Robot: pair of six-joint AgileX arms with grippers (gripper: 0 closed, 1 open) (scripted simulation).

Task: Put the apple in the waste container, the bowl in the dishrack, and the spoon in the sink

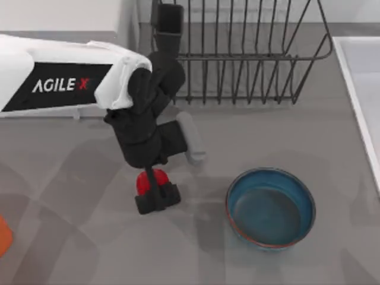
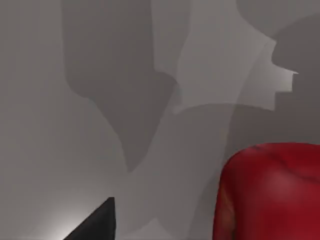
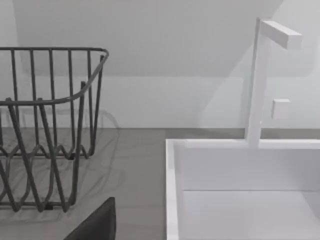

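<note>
Bare grey table (image 1: 71, 237) surrounds the left gripper (image 1: 155, 191), open at the apple (image 1: 144, 181), bowl (image 1: 271, 206) nearby.

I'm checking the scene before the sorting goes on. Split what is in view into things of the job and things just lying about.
Of the job:
- apple, at the left gripper
- bowl, on the table
- dishrack, at the back
- sink, at the table's right

Lying about:
- orange thing at the table's left edge
- grey table
</note>
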